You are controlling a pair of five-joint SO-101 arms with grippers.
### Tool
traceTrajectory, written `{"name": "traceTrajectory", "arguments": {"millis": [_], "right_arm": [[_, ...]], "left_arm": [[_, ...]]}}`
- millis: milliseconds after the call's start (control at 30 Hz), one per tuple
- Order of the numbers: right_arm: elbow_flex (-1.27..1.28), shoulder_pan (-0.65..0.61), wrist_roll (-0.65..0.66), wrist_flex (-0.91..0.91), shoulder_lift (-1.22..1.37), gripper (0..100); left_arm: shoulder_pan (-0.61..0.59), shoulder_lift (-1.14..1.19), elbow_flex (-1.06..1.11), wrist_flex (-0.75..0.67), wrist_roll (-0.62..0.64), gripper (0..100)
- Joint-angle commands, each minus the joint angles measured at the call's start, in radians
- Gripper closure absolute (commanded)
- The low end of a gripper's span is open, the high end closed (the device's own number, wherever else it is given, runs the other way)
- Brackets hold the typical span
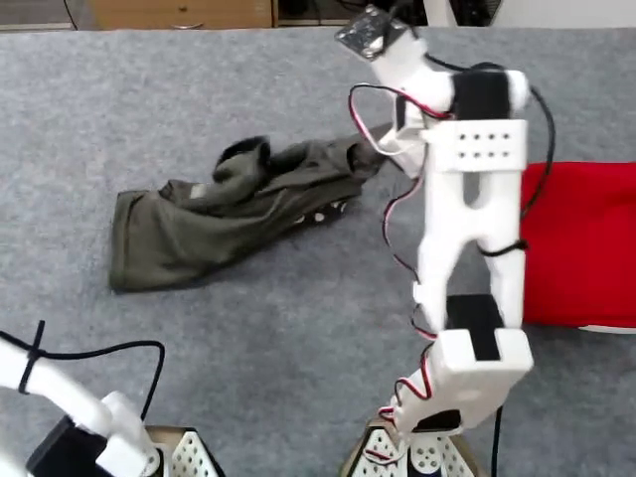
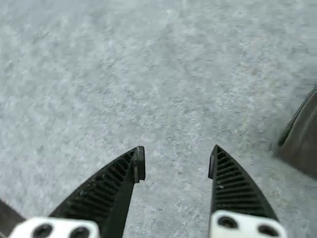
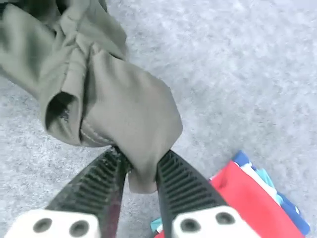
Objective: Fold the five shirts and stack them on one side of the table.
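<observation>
An olive-green shirt [image 1: 234,209] lies crumpled in the middle of the grey table. My right gripper [image 3: 141,171] is shut on a fold of the olive shirt [image 3: 114,99] at its right end, which is lifted off the surface; in the high view the right gripper [image 1: 383,144] sits at the shirt's sleeve end. A folded red shirt [image 1: 581,243] tops a stack at the table's right side, with blue and white layers [image 3: 257,183] under it. My left gripper [image 2: 176,166] hangs open over bare grey cloth, near the front left, and a dark edge of the olive shirt [image 2: 302,136] lies beside it.
The grey felt table surface [image 1: 298,328] has free room in front of and behind the olive shirt. The right arm's white links [image 1: 472,229] stand tall between the shirt and the stack. The left arm [image 1: 79,407] stays low at the front-left corner. Wooden furniture [image 1: 179,12] lies beyond the far edge.
</observation>
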Motion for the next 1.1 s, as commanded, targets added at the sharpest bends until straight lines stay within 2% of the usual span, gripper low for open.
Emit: {"name": "traceTrajectory", "arguments": {"millis": [0, 167, 267, 367, 600, 700, 1067], "right_arm": [[-0.045, 0.022, -0.008, 0.023, -0.081, 99.7], [-0.013, 0.015, -0.008, 0.023, -0.09, 99.7], [0.039, 0.013, -0.009, 0.023, -0.093, 99.7], [0.073, 0.018, -0.028, 0.023, -0.093, 99.7], [0.124, 0.021, -0.084, 0.023, -0.094, 99.7], [0.124, 0.03, -0.087, 0.023, -0.094, 99.7], [0.116, 0.064, -0.083, 0.023, -0.094, 99.7]], "left_arm": [[0.133, -0.013, -0.049, 0.081, -0.003, 78], [0.454, -0.002, -0.032, 0.232, -0.005, 78], [0.624, -0.002, 0.032, 0.233, -0.015, 77], [0.74, 0.021, 0.117, 0.206, -0.089, 77], [0.766, 0.185, 0.167, 0.08, -0.109, 77], [0.764, 0.257, 0.163, 0.072, -0.158, 77], [0.766, 0.312, 0.124, 0.066, -0.155, 78]]}}
